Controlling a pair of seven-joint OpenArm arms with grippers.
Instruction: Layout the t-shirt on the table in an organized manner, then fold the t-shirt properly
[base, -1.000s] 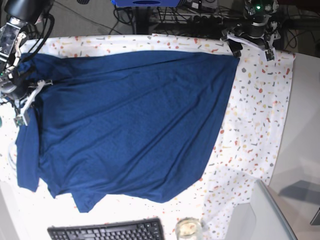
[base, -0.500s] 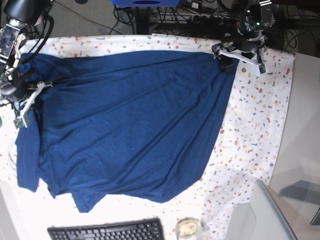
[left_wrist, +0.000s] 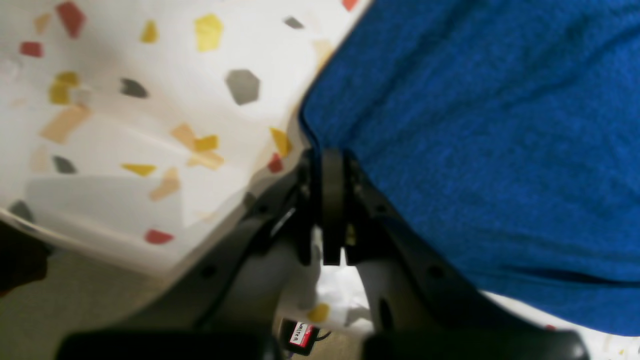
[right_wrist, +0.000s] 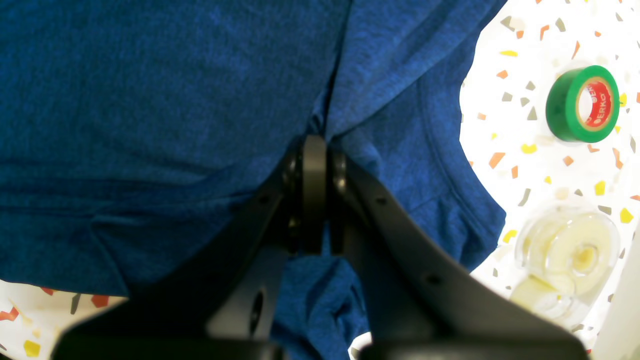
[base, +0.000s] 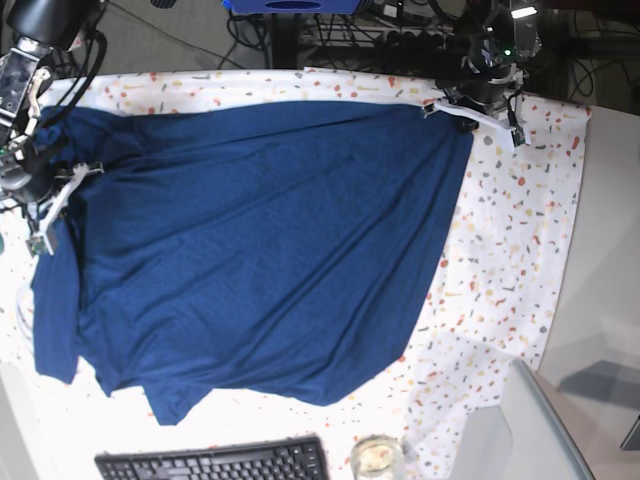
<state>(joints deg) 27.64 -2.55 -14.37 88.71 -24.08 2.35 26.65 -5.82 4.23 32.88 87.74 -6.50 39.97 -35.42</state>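
Speckled white cloth covered the table (base: 520, 240), where the navy t-shirt (base: 260, 250) was spread wide. Its far corner was pinched by the left gripper (left_wrist: 332, 160), its sleeve seam by the right gripper (right_wrist: 315, 145). Such shallow bites could be lost if tension were applied unevenly.

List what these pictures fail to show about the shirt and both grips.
- Base view: the t-shirt hides the table beneath it.
- Left wrist view: blurred; the left gripper sits at the shirt's edge, fabric between fingers unclear.
- Right wrist view: the right gripper hides the pinched fold.
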